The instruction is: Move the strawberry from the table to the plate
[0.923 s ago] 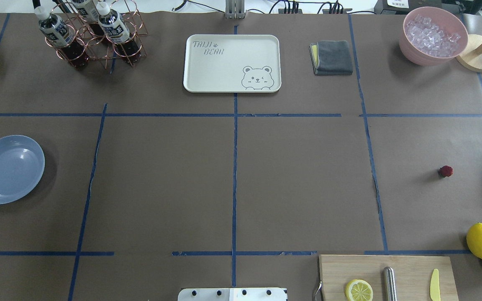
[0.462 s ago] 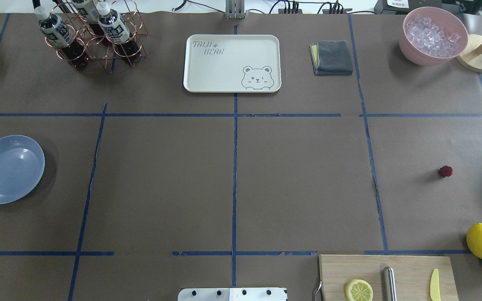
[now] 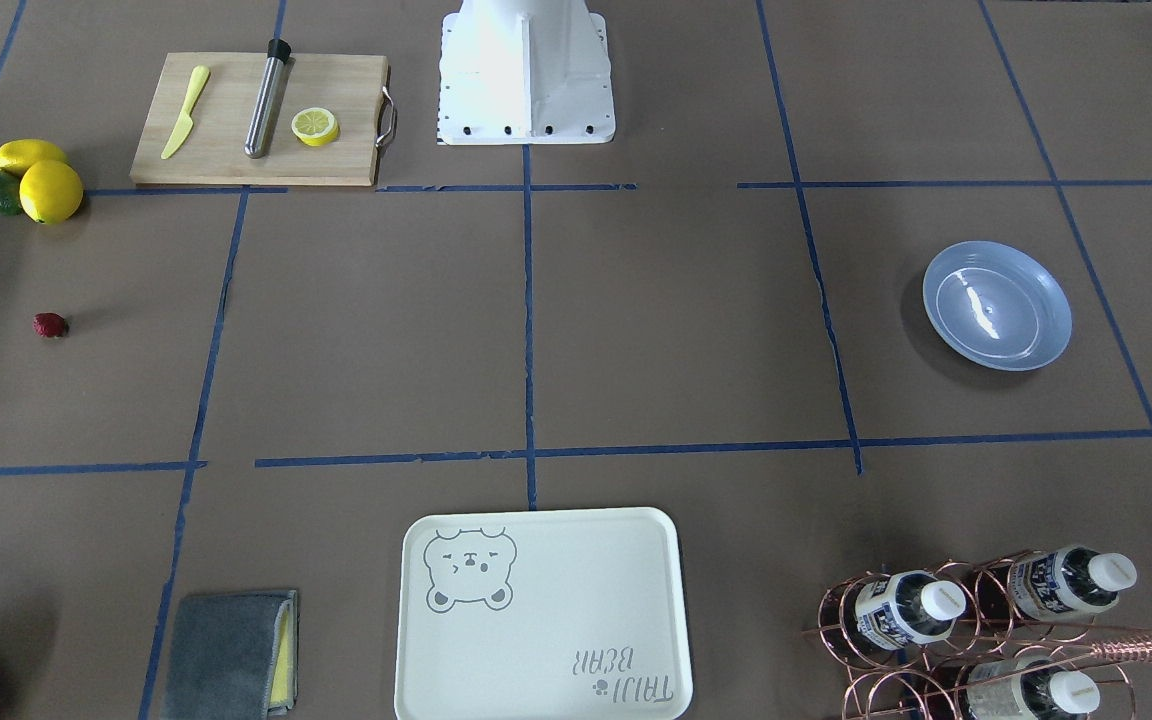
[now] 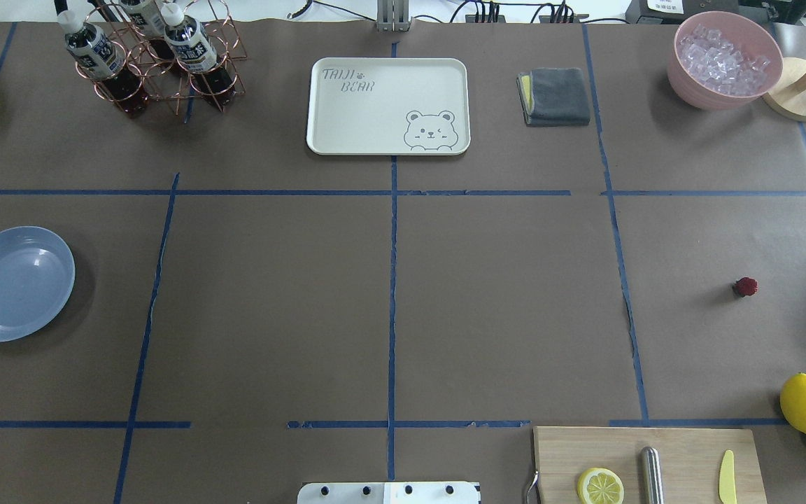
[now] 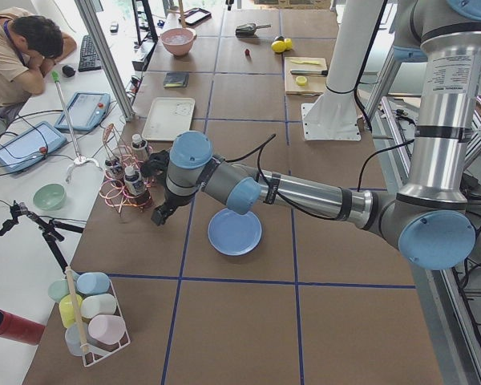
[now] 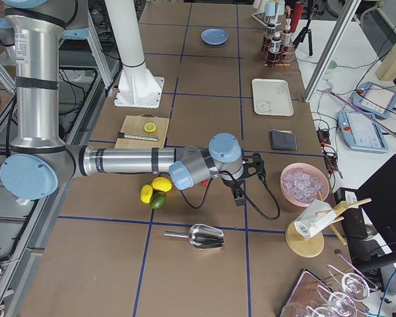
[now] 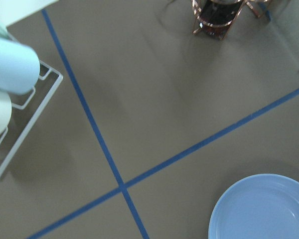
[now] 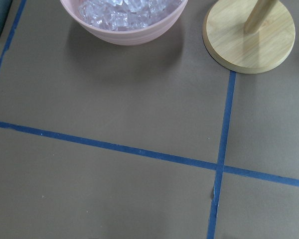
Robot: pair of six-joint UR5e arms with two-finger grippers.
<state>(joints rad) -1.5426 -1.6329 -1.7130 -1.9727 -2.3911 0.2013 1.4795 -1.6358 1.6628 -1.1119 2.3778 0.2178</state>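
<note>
The tray (image 4: 387, 105) reads "TAIJI BEAR". The strawberry (image 4: 746, 286), tiny and dark red, lies on the table (image 4: 501, 301) at the overhead view's middle right. Whether the left gripper (image 5: 159, 213) is spread cannot be told; the right gripper (image 6: 239, 195) is spread.

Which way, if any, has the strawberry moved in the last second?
No, it has not moved. In the overhead view the strawberry keeps the same spot right of the blue tape line.

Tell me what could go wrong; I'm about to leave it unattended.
The strawberry is tiny and rounded, so it may roll or slip at the grasp. It lies at the robot's far right, the plate at its far left, so a long carry or hand-over could drop it.
</note>
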